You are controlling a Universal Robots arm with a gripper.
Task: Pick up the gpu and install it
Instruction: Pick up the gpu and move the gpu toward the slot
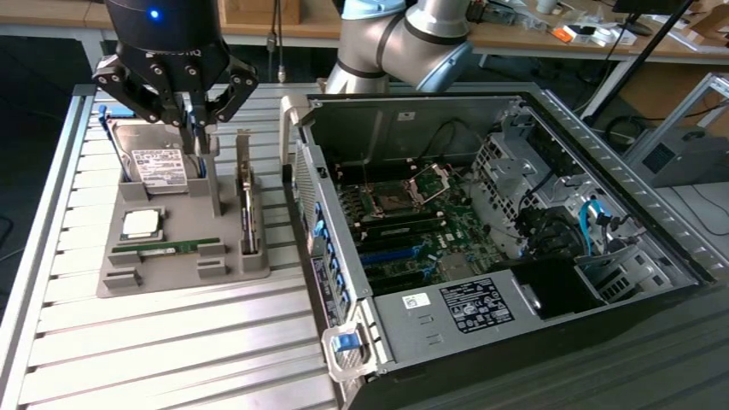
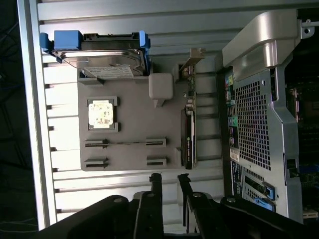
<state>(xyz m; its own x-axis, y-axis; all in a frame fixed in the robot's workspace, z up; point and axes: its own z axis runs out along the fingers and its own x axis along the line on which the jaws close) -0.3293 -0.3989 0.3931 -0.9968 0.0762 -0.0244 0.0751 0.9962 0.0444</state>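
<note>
the slatted aluminium bench [image 1: 171, 342] carries the open black-and-silver computer case [image 1: 399, 342] and, just beside it, a grey moulded plastic holder [image 1: 188, 224]. the black gripper [image 1: 196, 137] hangs over the holder's hard-drive end, near the boxy silver hard drive with white label [image 1: 157, 166]. its fingers [image 2: 156, 186] are slightly apart and empty. the thin dark flat gpu card [image 1: 246, 209] stands edge-on in the slot nearest the case. a descent off-line could clip the drive, or tip the card against the case wall.
</note>
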